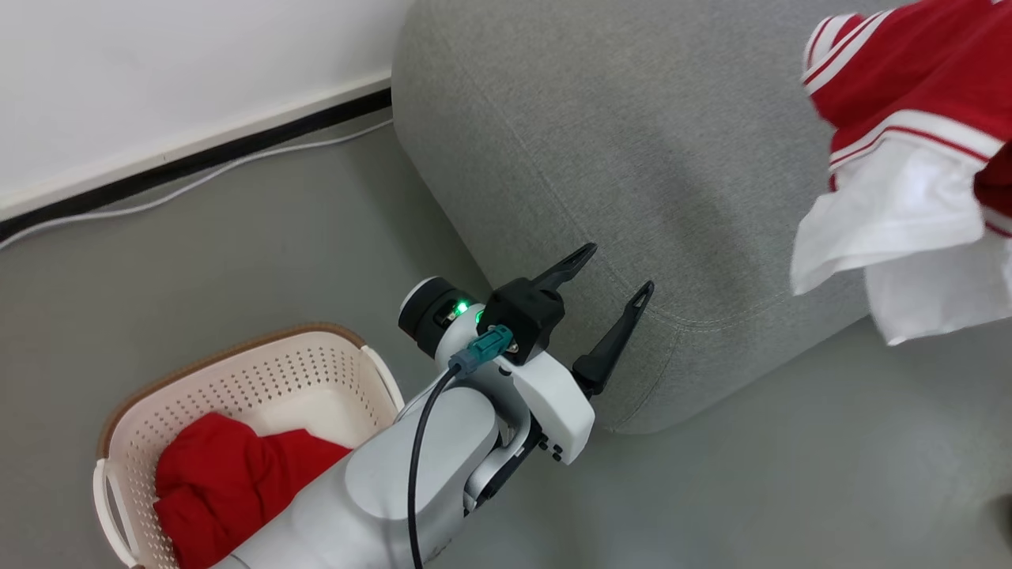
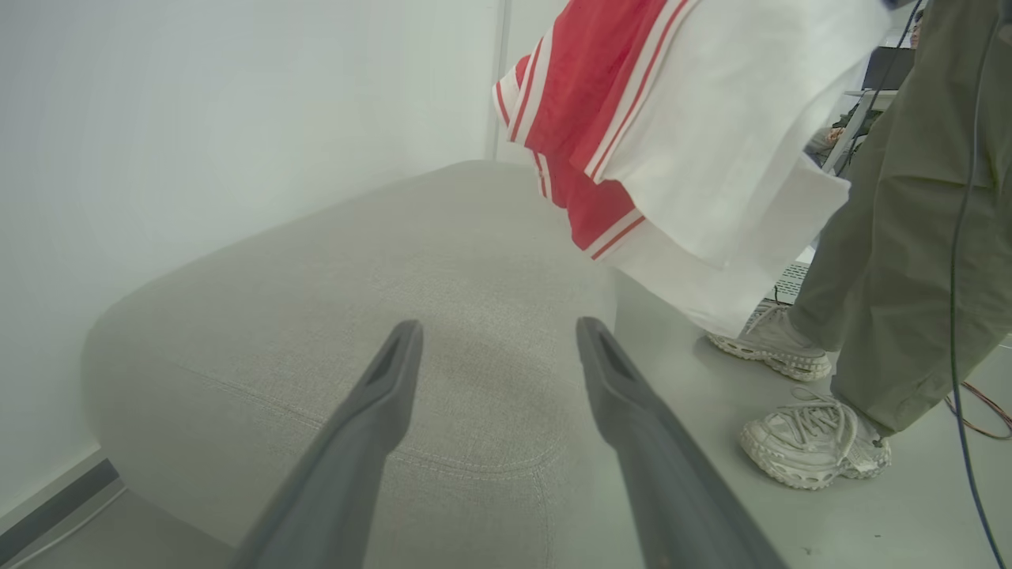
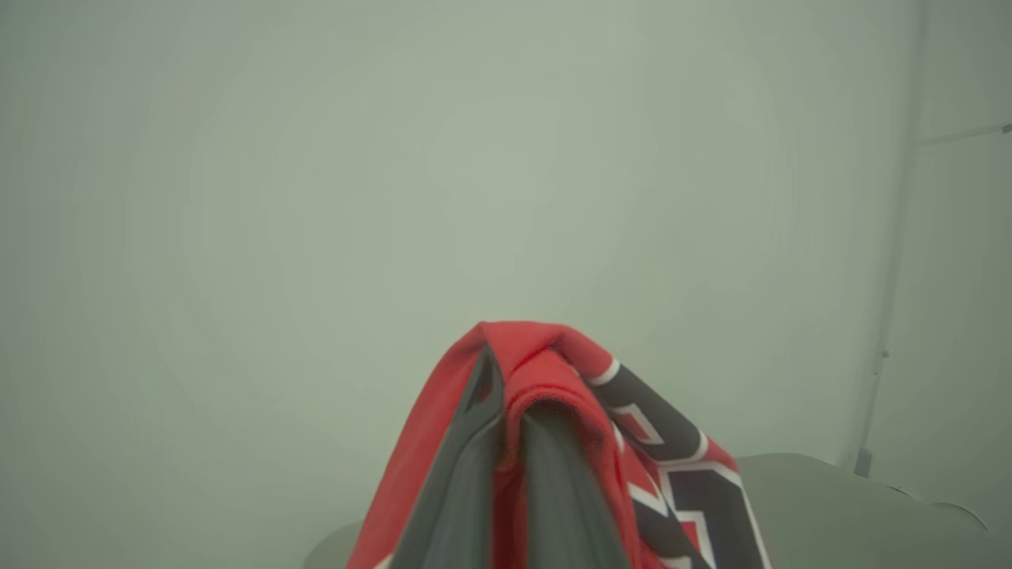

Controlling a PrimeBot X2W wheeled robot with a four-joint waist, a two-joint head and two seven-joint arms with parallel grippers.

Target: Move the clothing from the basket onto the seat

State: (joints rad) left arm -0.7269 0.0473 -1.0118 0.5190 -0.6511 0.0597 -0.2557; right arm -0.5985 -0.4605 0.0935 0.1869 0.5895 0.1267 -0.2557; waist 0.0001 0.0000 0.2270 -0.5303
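Note:
The red jersey [image 1: 909, 103] with white stripes and trim hangs in the air over the right part of the grey sofa [image 1: 632, 158]. My right gripper [image 3: 510, 395] is shut on a fold of the jersey [image 3: 545, 356], navy-and-white lettering draped over its fingers. My left gripper [image 1: 618, 270] is open and empty, held in front of the sofa's rounded corner, fingertips apart [image 2: 498, 328] above the stitched seam of the sofa [image 2: 356, 316]. The jersey [image 2: 632, 118] dangles to its upper right. The plain red garment [image 1: 229, 474] lies crumpled in the cream basket [image 1: 237, 348] on the floor at lower left.
A person in olive trousers [image 2: 917, 237] and pale sneakers [image 2: 814, 450] stands on the floor beside the sofa's far side. A white wall [image 1: 158, 63] with a black skirting strip [image 1: 198, 162] and a white cable [image 1: 237, 166] runs behind the basket. Grey floor [image 1: 791, 458] lies in front of the sofa.

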